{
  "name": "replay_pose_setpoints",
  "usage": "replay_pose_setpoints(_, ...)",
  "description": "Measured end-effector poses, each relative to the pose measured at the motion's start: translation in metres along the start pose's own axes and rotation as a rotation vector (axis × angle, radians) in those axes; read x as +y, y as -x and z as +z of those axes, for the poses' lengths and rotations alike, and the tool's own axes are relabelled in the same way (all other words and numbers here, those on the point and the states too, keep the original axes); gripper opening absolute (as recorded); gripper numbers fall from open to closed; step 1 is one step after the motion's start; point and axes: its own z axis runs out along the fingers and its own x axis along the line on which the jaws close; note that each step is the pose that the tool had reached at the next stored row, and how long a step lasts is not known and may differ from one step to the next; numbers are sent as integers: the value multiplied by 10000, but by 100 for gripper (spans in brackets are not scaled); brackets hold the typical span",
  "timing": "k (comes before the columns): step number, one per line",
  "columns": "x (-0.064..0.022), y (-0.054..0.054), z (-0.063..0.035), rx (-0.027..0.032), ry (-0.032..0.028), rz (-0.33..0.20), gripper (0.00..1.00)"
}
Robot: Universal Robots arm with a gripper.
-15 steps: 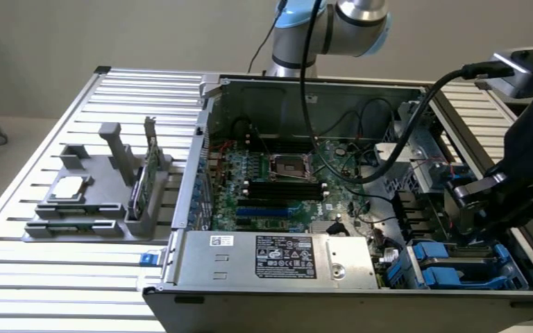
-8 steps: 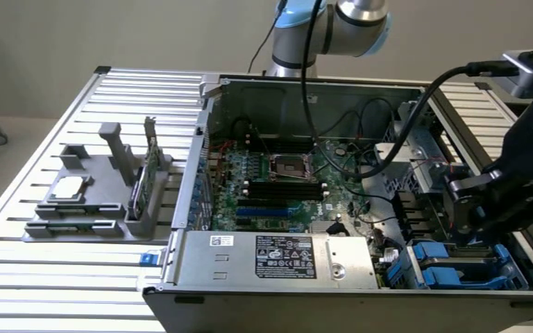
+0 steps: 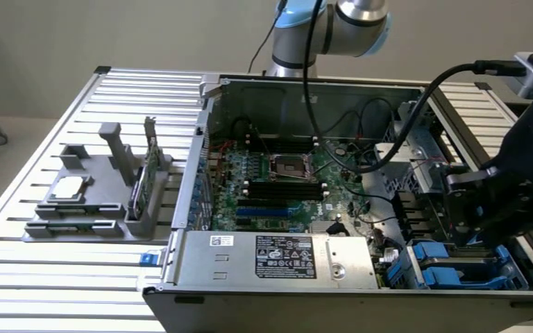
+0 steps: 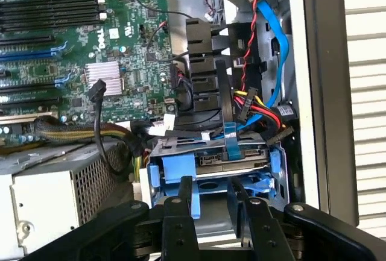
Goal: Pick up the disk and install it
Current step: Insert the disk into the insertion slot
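Grey plastic fixture (image 3: pixel 91 208) sits at 9 o'clock from the open case (image 3: pixel 202 159) in the exterior view. It props the green card (image 3: pixel 141 184) on edge and the small silver chip (image 3: pixel 70 187) flat, I'd guess so each one can be grabbed cleanly. Mid-case you've got the motherboard (image 3: pixel 280 180), with the power supply (image 3: pixel 276 257) at 6 o'clock.

Your action is over at 4 o'clock, where the gripper (image 3: pixel 475 232) hangs over the drive bay. In the wrist view the disk (image 4: pixel 211 160) lies in that bay corner, just beside the power supply and close under the loose cables (image 4: pixel 271 50). Your jaws look closed on the disk's blue carrier, one of the fingers (image 4: pixel 181 210) on each side. That probably keeps it square to the slot.
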Motion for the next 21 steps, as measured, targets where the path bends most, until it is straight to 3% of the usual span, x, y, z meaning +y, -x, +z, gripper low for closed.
replay_pose_setpoints(21, -2, -3, 56, -149, -200, 3807, 37)
